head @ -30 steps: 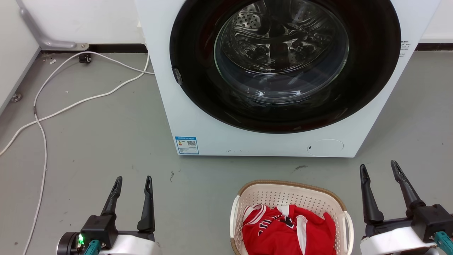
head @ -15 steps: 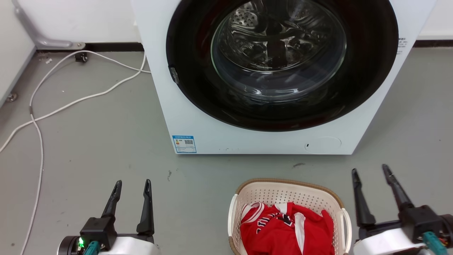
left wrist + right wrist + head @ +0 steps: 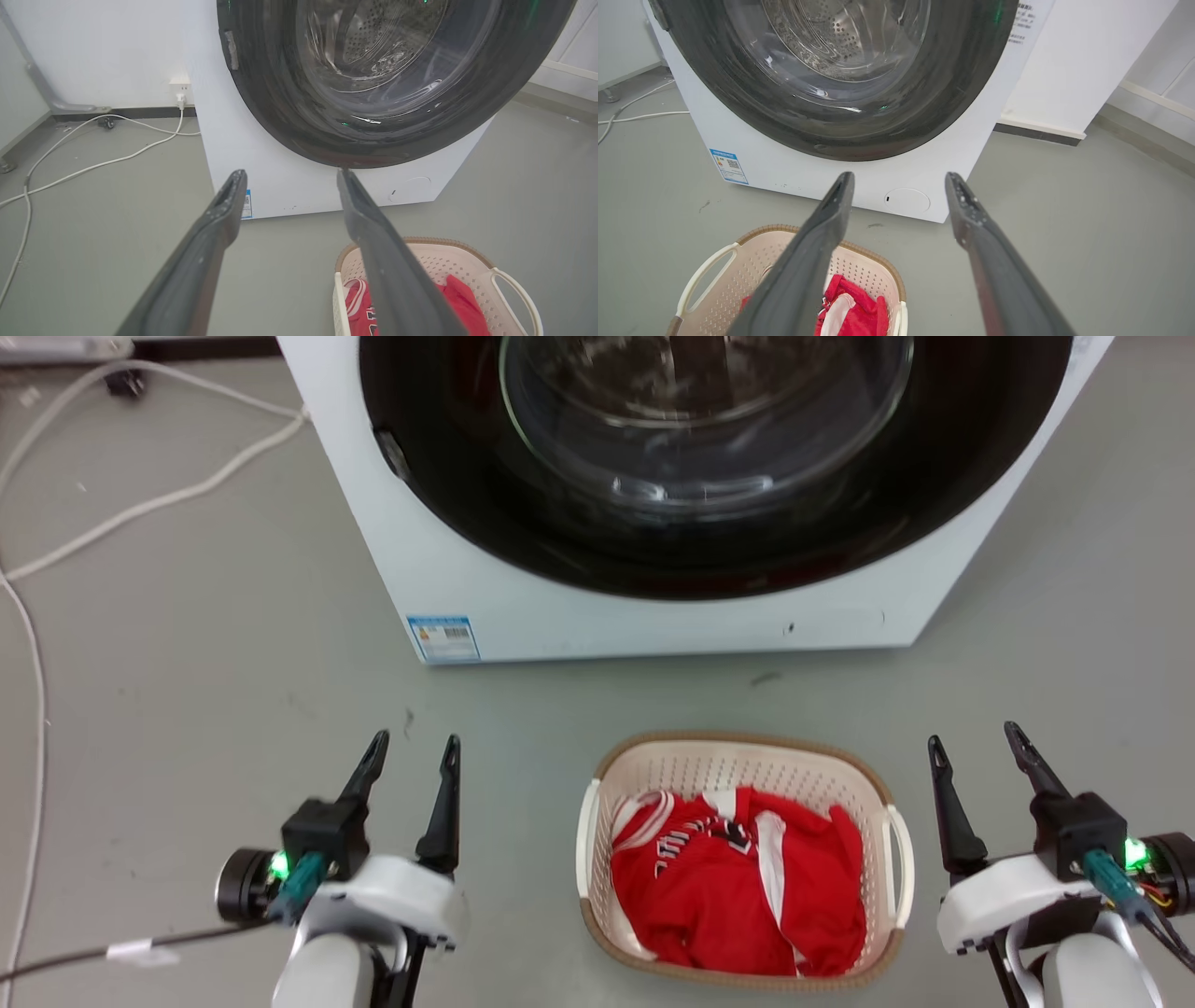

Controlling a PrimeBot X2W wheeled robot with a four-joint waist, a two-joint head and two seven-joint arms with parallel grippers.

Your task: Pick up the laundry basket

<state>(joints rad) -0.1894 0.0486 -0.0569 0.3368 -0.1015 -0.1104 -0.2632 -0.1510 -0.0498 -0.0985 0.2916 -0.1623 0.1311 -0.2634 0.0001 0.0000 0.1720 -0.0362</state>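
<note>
Laundry basket (image 3: 747, 767), holding a red garment (image 3: 738, 887), sits on the grey floor (image 3: 187, 663) just in front of the washing machine (image 3: 597, 616), between the left gripper (image 3: 417, 738) and the right gripper (image 3: 973, 735), each with fingers spread apart, empty, and not touching the basket.

laundry basket (image 3: 868, 784) | cream perforated, brown rim, white loop handles | upright on floor | holds red garment
</note>
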